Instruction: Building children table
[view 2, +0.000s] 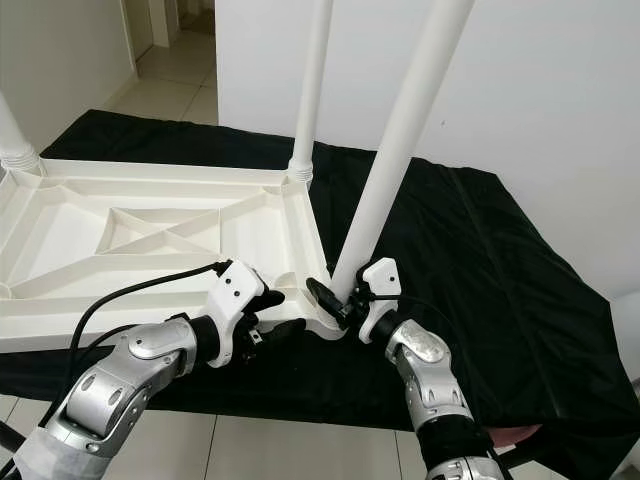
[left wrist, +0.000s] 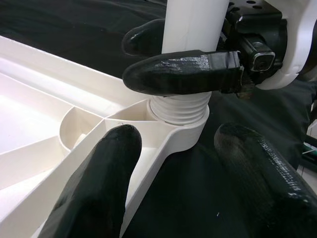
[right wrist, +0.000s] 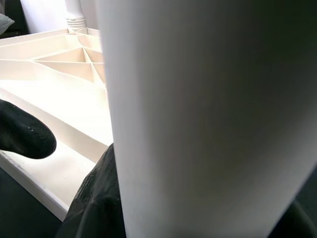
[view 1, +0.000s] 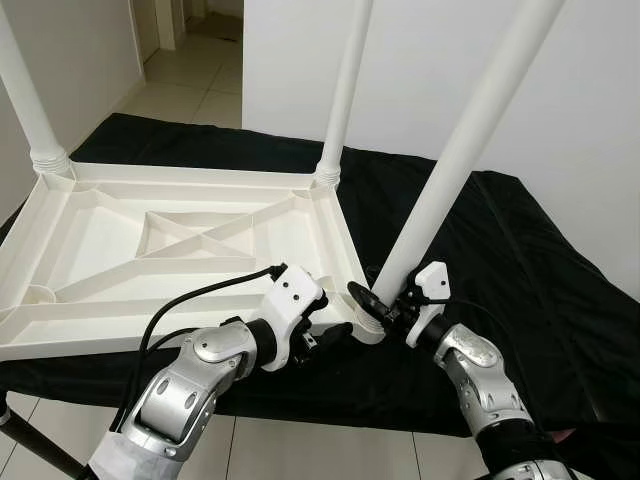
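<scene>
The white table top [view 1: 180, 250] is lying upside down, ribbed underside up, across the left and centre of the frame on a black cloth [view 1: 520, 280]. 2 white legs are already standing upright in its far corner sockets, one at the upper left [view 1: 25, 95] and one at the upper centre [view 1: 343, 90]. A 3rd leg [view 1: 470, 140] is leaning from the top right of the frame down to the near right corner socket [left wrist: 184, 130], where its threaded end [left wrist: 179, 106] is sitting in the socket. The right gripper [view 1: 385, 303] is clamping this leg just above the thread, its jaws closed around the tube, one finger [left wrist: 181, 74] lying across the front of it. The left gripper [view 1: 318, 335] is sitting just left of that corner at lower centre, its jaws spread apart and holding nothing, one finger [left wrist: 94, 191] over the table top's rim and the other [left wrist: 267, 178] over the cloth. Pale floor tiles [view 1: 190, 80] are showing at the upper left beside a white wall [view 1: 590, 120].
</scene>
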